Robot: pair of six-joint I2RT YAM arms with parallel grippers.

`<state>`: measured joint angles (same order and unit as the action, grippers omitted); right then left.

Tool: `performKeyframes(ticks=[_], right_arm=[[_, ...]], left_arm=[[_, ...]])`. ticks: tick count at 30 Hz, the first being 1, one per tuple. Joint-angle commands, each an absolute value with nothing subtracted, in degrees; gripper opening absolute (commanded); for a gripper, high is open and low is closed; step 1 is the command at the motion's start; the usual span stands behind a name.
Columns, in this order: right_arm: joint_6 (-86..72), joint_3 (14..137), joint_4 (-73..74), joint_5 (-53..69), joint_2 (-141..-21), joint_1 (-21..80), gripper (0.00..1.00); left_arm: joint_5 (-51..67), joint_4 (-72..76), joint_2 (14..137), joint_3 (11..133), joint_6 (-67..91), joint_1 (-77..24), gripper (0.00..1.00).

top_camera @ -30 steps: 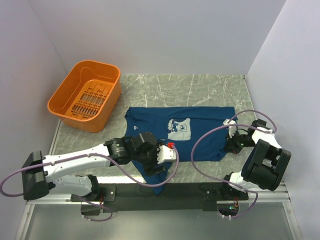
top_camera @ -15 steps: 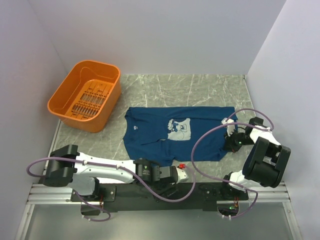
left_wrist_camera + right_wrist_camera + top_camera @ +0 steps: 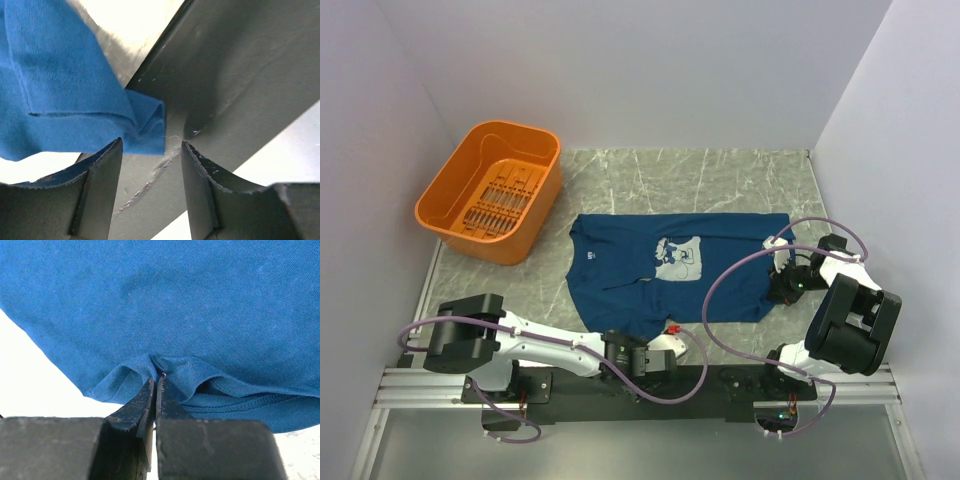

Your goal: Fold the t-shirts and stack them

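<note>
- From above, a dark navy-blue cotton t-shirt (image 3: 620, 265) with a pale chest print lies flat on the grey marbled table (image 3: 720, 180), reaching its near edge.
- Only the right wrist view shows the right gripper (image 3: 156, 382) pinched tight on a fold of the hem.
- Only the left wrist view shows the left gripper (image 3: 150, 150) with its fingers apart and a sleeve corner lying loose at their tips.

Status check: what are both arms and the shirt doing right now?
Left fingers open, empty, just short of the near sleeve. Right fingers shut on the shirt hem. Shirt flat, print up, far side folded in. Basket far left, apart.
</note>
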<state>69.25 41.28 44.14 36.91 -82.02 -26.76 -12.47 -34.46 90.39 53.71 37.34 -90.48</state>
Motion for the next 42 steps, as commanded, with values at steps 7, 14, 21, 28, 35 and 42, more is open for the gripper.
performKeyframes(ticks=[7,14,21,28,35,42], right_arm=[[68.9,43.4,44.3,36.8,-82.1,-26.4,0.00],[68.8,43.9,44.8,36.4,-81.7,-26.4,0.00],[70.0,44.8,47.6,35.7,-77.3,-26.9,0.00],[70.8,48.2,52.5,37.3,-72.4,-28.8,0.00],[69.3,50.0,53.8,38.7,-69.8,-29.4,0.00],[70.3,52.2,55.4,39.4,-68.7,-33.0,0.00]], left_arm=[[-14.4,-33.4,91.1,52.0,38.9,-91.1,0.50],[-13.2,-33.0,91.6,51.0,38.5,-91.4,0.12],[-15.3,-36.3,84.1,52.3,33.8,-90.6,0.01],[-9.3,-38.4,71.8,55.3,22.1,-82.2,0.01],[-8.0,-41.9,65.9,59.1,14.5,-70.8,0.01],[-10.4,-39.2,60.8,58.0,8.8,-62.7,0.01]])
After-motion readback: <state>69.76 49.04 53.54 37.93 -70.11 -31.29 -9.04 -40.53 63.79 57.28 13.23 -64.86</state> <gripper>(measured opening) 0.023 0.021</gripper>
